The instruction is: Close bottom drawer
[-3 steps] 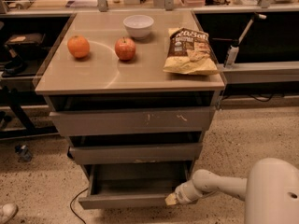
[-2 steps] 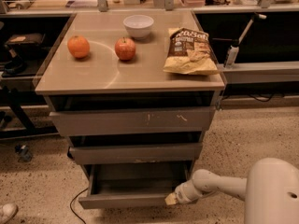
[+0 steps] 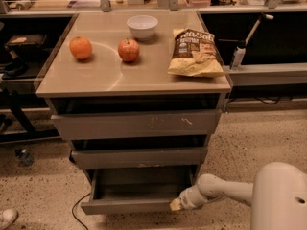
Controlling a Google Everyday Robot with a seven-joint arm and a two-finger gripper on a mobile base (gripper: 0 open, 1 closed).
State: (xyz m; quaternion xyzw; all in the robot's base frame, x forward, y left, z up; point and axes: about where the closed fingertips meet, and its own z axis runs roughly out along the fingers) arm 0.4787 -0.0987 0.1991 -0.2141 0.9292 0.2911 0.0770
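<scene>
The bottom drawer [image 3: 129, 206] is the lowest of three grey-brown drawers in the cabinet. It stands pulled out, its shallow tray showing behind a plain flat front. My gripper [image 3: 175, 204] is on a white arm that comes in from the lower right. Its tip rests against the right end of the bottom drawer's front. The mid-width drawer front [image 3: 139, 157] and the widest drawer front [image 3: 136, 124] with white scuff marks sit above it.
On the cabinet top [image 3: 96, 78] are an orange [image 3: 80, 47], a red apple [image 3: 128, 50], a white bowl [image 3: 142, 26] and a chip bag [image 3: 195, 52]. A black cable [image 3: 76, 211] lies on the speckled floor at the left. Desks stand behind.
</scene>
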